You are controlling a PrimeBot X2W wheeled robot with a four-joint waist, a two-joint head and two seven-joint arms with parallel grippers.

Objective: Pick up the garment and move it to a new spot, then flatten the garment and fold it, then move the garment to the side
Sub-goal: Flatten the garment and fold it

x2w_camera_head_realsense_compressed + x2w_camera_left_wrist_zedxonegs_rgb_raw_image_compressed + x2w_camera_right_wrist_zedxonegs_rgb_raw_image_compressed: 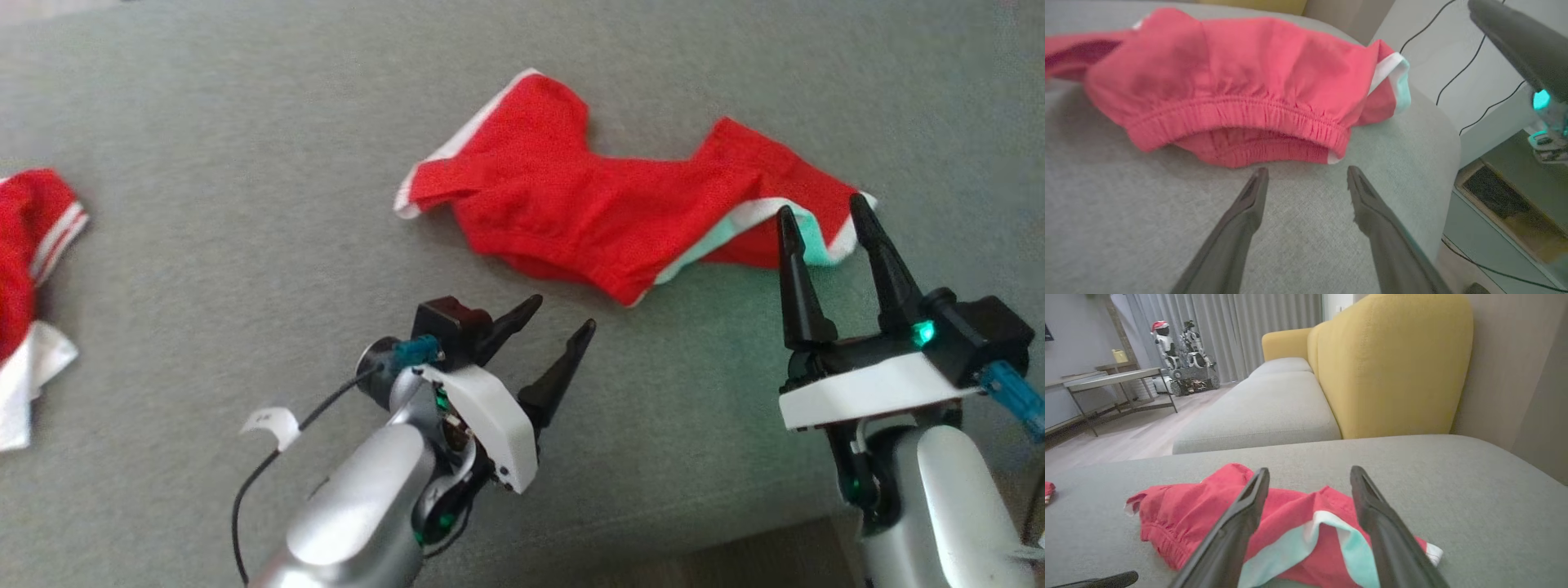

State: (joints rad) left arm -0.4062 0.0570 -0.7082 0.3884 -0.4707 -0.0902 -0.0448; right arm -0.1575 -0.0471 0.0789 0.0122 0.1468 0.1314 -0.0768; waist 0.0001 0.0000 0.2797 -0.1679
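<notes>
Two garments: red shorts (604, 204) centre, another garment (24, 245) far left; left pincer (564, 311), right pincer (821, 204) both released.

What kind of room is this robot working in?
Probably a living room: a grey fabric sofa cushion with a yellow upholstered backrest, long grey pleated curtains, and a pale wooden floor.

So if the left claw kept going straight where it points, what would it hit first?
Probably the red shorts: their elastic waistband lies just ahead of the open left gripper, though it may brush the grey cushion first.
</notes>
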